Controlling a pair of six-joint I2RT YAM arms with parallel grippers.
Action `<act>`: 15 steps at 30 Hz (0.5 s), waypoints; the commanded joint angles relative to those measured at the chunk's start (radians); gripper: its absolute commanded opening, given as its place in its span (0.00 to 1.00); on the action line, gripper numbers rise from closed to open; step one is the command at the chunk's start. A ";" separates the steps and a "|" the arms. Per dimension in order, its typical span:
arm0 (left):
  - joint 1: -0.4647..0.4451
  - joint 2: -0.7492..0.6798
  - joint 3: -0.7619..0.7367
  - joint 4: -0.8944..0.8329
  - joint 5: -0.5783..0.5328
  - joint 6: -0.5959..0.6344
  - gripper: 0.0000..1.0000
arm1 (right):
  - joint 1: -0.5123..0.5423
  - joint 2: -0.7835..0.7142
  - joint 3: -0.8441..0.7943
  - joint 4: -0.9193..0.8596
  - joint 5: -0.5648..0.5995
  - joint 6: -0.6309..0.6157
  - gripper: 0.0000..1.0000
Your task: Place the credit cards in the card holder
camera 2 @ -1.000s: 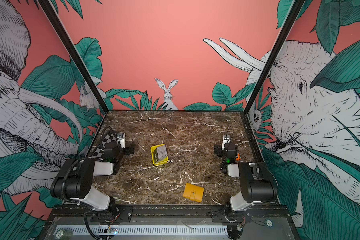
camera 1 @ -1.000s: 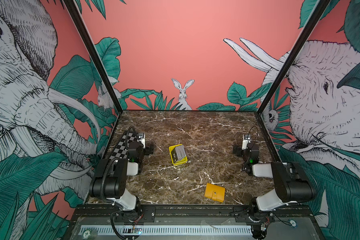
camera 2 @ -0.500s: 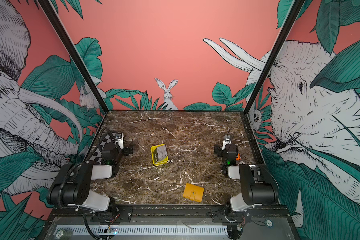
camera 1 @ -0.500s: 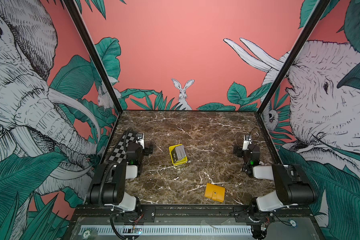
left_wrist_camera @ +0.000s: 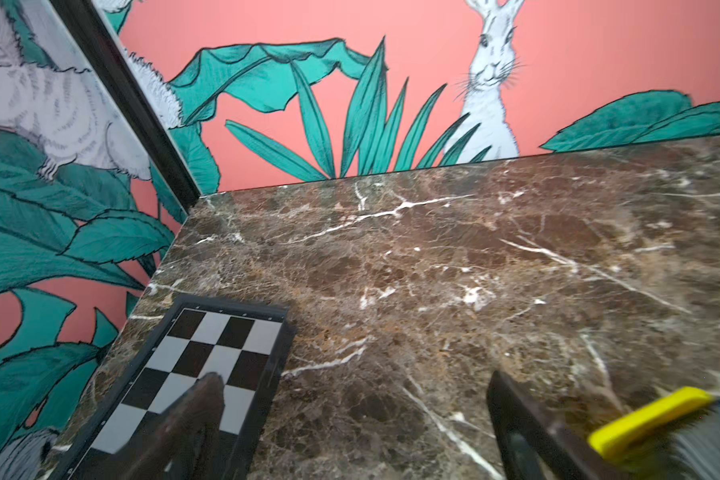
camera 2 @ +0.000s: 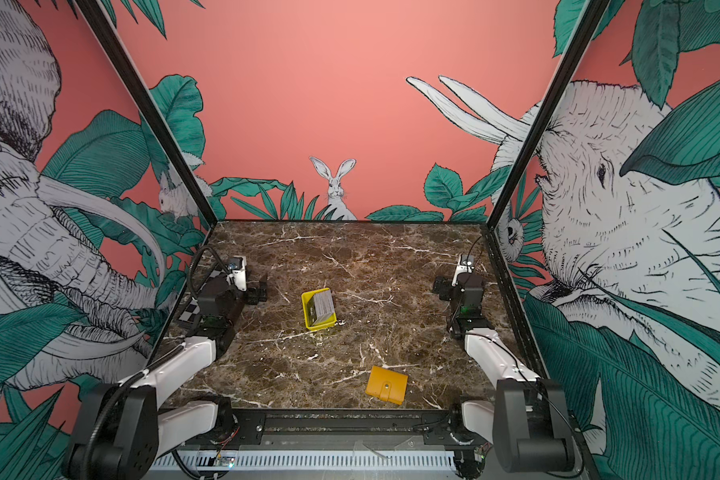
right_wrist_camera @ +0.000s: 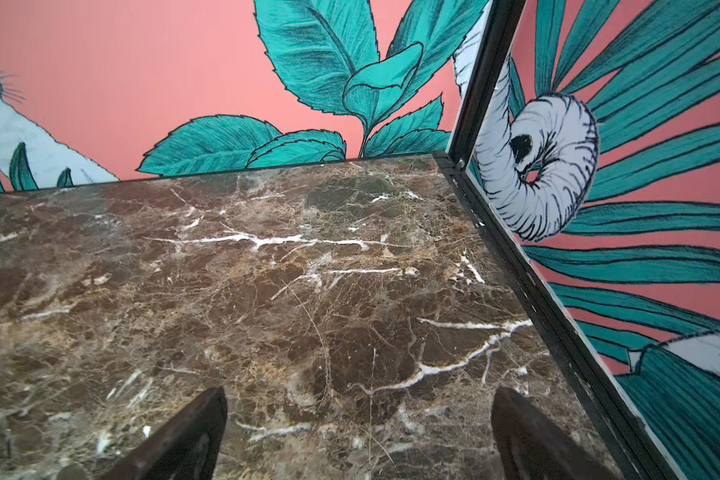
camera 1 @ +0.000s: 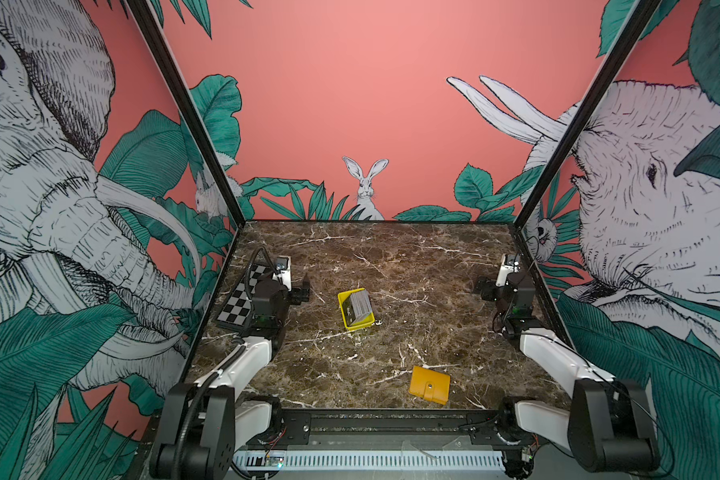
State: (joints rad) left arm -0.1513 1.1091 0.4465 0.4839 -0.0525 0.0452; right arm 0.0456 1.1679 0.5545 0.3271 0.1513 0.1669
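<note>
Pink jungle-mural walls (camera 1: 350, 104) enclose a brown marble table (camera 1: 412, 257). Near its middle, a bright yellow tray (camera 1: 360, 326) holds the credit cards (camera 1: 360, 305). They form a stack standing on edge and leaning, so the top edges are exposed, probably to give a gripper something to pinch. The card holder (camera 1: 429, 385), an orange-yellow wallet, lies flat and snapped shut near the front edge, well apart from the tray. It will likely need opening before any card goes in. A checkerboard plate (camera 1: 235, 305) lies by the left wall. The left gripper (camera 1: 301, 291) hangs well above the table between plate and tray, its arm bent at the elbow and reaching forward, with jaws spread wide and holding nothing. The right gripper (camera 1: 486, 289) hangs near the right wall in a mirrored folded pose, jaws likewise wide apart and empty, facing bare marble.
</note>
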 commanded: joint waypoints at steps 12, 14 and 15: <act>-0.094 -0.245 0.123 -0.555 0.162 -0.314 0.99 | 0.191 -0.167 0.119 -0.498 0.023 0.140 0.98; -0.095 -0.251 0.127 -0.583 0.205 -0.344 0.99 | 0.223 -0.180 0.131 -0.564 0.005 0.155 0.98; -0.097 -0.254 0.129 -0.597 0.220 -0.360 0.99 | 0.247 -0.183 0.139 -0.602 0.004 0.161 0.98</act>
State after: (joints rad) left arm -0.2417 0.8742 0.5495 0.0071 0.0910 -0.2291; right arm 0.2546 1.0035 0.6647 -0.1478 0.1658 0.2955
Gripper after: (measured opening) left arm 0.992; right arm 0.978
